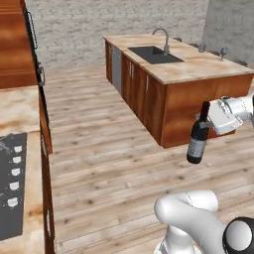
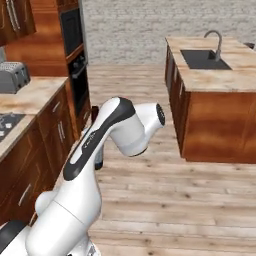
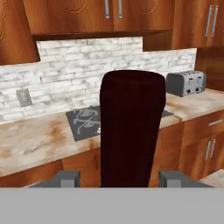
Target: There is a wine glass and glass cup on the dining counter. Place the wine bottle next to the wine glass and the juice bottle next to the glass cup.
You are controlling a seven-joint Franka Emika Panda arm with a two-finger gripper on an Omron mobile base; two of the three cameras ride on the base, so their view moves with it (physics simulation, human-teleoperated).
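The gripper (image 1: 207, 120) is clamped on the neck of the wine bottle (image 1: 197, 140), which hangs upright in the air over the wooden floor (image 1: 99, 149), off every counter, just in front of the near end of the island counter (image 1: 198, 69). In the hand view the bottle's dark body (image 3: 131, 131) stands between the two finger tips (image 3: 68, 178), which sit at either side of it. On the island counter a sink (image 1: 154, 53) with a curved faucet (image 1: 162, 37) lies toward the far left edge, and a wine glass (image 1: 223, 51) and a glass cup (image 1: 202, 47) stand near the far right edge, well apart from the bottle. Across the floor, the wall counter (image 3: 39, 140) carries a cooktop (image 3: 85, 120) near its middle and a toaster (image 3: 186, 83) toward its right end.
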